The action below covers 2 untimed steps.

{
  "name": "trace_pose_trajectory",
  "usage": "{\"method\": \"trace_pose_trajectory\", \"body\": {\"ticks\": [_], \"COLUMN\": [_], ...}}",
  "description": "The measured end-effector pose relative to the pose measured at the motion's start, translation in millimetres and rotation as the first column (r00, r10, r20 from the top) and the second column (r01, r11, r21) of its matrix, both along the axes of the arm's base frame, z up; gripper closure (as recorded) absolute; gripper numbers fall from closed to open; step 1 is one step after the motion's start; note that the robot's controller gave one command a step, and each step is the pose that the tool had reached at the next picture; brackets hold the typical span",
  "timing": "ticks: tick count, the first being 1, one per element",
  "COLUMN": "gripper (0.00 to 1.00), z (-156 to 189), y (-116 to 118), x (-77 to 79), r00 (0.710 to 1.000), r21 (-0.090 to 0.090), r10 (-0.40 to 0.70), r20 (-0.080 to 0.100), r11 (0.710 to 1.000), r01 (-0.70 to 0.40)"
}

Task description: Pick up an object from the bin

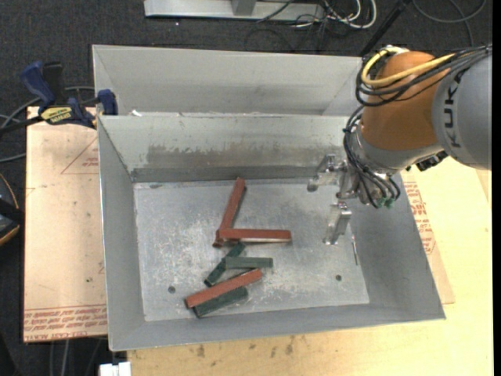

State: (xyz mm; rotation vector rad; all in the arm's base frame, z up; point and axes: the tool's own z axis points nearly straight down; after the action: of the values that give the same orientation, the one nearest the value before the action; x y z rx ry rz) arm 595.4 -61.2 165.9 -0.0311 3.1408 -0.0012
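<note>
My gripper (327,208) hangs over the right part of the bin floor, its two metal fingers spread apart and open, with nothing between them. To its left lies a reddish-brown bar (233,207) standing on a slant. A second reddish-brown bar (262,236) lies flat, meets the first at its lower end, and its right end is the nearest thing to my gripper. Below them lie a short dark green bar (241,264), a long red bar (223,288) and another dark green bar (222,301) beside it.
The bars form a loose cluster in the middle and lower left of the bin. The arm with its orange cover and cables comes in over the right rim. Bare floor lies under and around the gripper.
</note>
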Motion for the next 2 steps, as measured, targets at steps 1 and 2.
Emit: {"method": "trace_pose_trajectory", "body": {"ticks": [1,2], "gripper": [0.00,1.00], "z": [-46,-90], "y": [27,91], "x": [-8.7,-11.5], "r00": [0.998,0.998], "r21": [0.002,0.004], "r10": [0.067,-0.057], "r20": [0.008,0.022], "r11": [0.998,0.998], "r01": [-0.067,0.056]}}
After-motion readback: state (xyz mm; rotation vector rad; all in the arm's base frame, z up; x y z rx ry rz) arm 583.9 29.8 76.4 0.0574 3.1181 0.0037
